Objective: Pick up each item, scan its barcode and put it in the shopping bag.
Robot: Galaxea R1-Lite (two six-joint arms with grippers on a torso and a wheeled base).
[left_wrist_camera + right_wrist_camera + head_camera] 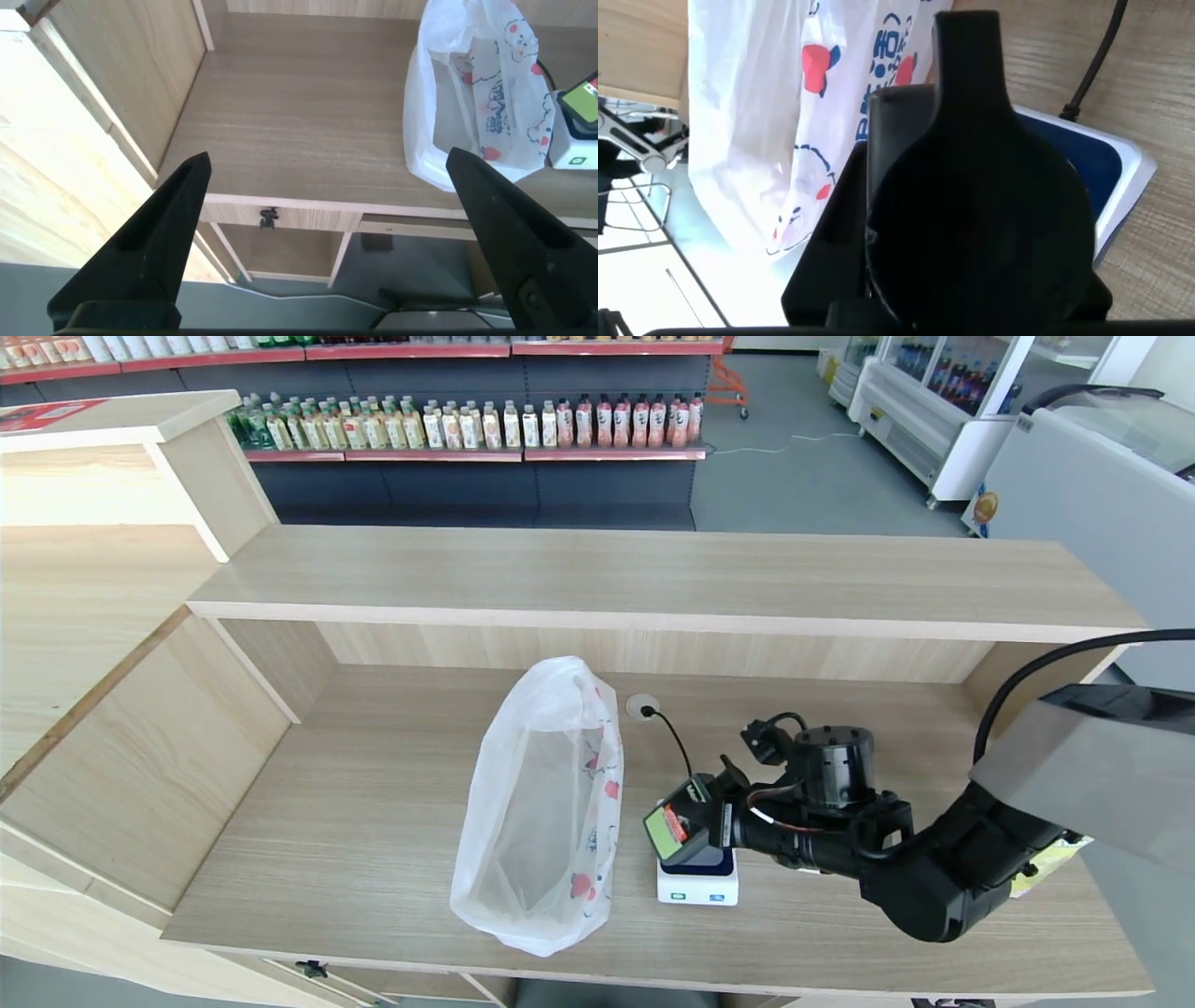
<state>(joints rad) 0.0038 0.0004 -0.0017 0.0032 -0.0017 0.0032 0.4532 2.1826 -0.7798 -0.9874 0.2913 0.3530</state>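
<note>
Firstly, leftmost, off the near left edge of the pale wooden checkout counter: left gripper, fingers spread wide and grasping nothing. Parked clear of the work, probably to leave the counter free for the other arm.

Next, near the middle of the counter: white translucent plastic shopping bag with red cartoon prints, slumped but holding some shape. Its open mouth faces up. Set just left of the scanner, likely so a scanned item needs only a short carry.

Just right of the bag: white box-shaped barcode scanner with a dark blue top. Wired by a thin black cable to a round grommet farther back on the counter.

Directly above the blue top: right gripper, clenched on a small dark packet with a green and red label. Held low and close over the reader with the label face up and leftward, presumably to show the code on its underside. Judged as mid-scan, bagging not yet done.

Rightmost, under the right arm: corner of yellow packaging, too hidden to identify, possibly another item waiting its turn.
</note>
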